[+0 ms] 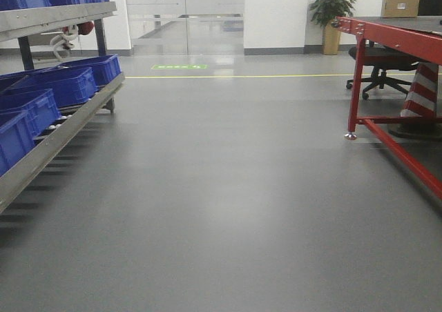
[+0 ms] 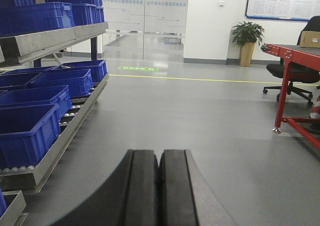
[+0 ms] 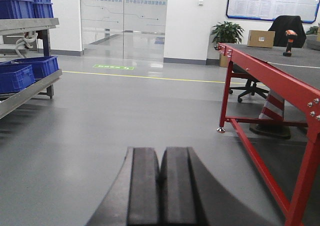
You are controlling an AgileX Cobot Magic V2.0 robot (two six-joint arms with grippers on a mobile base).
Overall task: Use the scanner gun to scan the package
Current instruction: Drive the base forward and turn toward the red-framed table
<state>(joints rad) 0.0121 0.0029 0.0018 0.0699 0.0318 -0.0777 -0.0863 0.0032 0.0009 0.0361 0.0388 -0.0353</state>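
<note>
The package [image 1: 400, 5] is a brown cardboard box with a small white label, lying on the far end of the red table [image 1: 387, 34]. It also shows in the right wrist view as the package [image 3: 261, 38] and, partly cut off, in the left wrist view as the package [image 2: 310, 39]. The scanner gun [image 3: 289, 42], orange and black, stands upright on the table just right of the box. My left gripper [image 2: 160, 156] and right gripper [image 3: 161, 156] are both shut with nothing held, hovering over the grey floor far from the table.
A roller rack [image 1: 62, 129] with blue bins [image 1: 65, 84] lines the left side. The red table's legs [image 3: 226, 93] stand at right, with an office chair [image 1: 380, 67] and a striped cone [image 3: 272, 111] beneath. A potted plant [image 1: 330, 18] stands by the far wall.
</note>
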